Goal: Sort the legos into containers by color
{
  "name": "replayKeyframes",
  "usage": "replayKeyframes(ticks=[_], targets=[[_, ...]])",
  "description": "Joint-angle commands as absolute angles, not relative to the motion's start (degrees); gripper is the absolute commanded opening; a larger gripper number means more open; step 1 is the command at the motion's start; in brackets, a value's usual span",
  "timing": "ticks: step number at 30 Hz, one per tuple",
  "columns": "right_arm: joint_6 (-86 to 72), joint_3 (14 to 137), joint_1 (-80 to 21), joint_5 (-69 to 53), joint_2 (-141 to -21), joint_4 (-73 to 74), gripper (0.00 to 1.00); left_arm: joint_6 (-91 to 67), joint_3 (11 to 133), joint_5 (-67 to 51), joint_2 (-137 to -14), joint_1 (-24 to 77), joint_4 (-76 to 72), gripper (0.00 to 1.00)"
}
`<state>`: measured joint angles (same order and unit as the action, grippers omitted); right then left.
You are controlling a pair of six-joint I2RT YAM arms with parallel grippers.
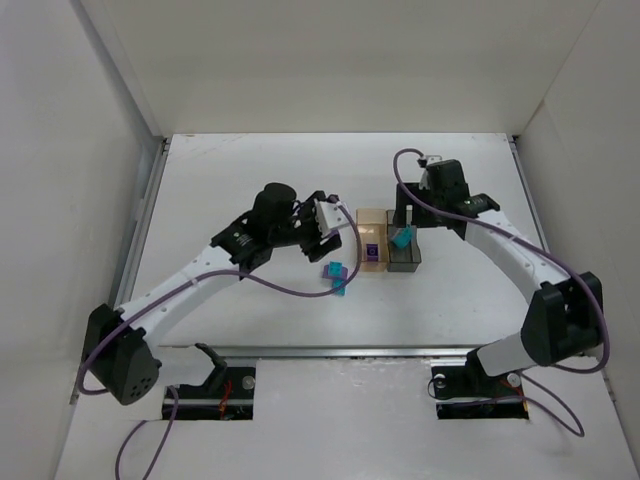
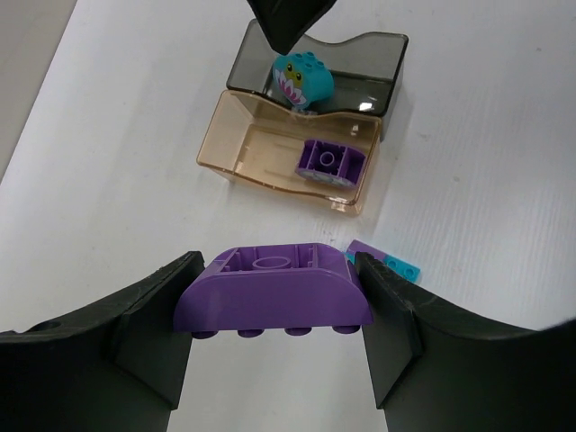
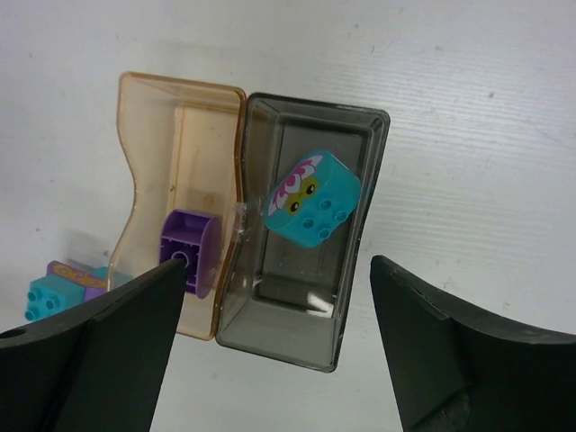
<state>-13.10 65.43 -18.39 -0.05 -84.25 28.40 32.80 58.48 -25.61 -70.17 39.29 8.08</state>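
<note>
Purple curved plastic brick [image 2: 270, 288], pinched by the left gripper [image 2: 273, 310] above the white table [image 1: 450, 300]. Amber-orange translucent bin [image 2: 261, 184] holds another purple brick [image 2: 328, 162]. The touching smoky grey bin [image 3: 360, 180] holds a tilted teal face-printed brick [image 3: 315, 198] below the spread right gripper [image 3: 281, 315].

The curved brick [image 2: 270, 301] is purple. The teal brick [image 2: 303, 81] has a printed yellow face with dark eyes and pink-and-white petals. The amber bin [image 2: 256, 148] is translucent orange, the grey bin [image 2: 369, 54] smoky dark.
</note>
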Motion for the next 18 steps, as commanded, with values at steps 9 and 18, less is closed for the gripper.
replayKeyframes(ticks=[9,18], targets=[[-15.47,67.15,-17.58,4.22,-71.29,27.07,0.89,26.46,68.18,-26.55,-91.2,42.45,-8.61,0.04],[-16.08,61.52,-17.05,5.45,-65.74,25.58,0.89,29.44,74.44,-20.3,-102.82,42.98,-12.05,0.06]])
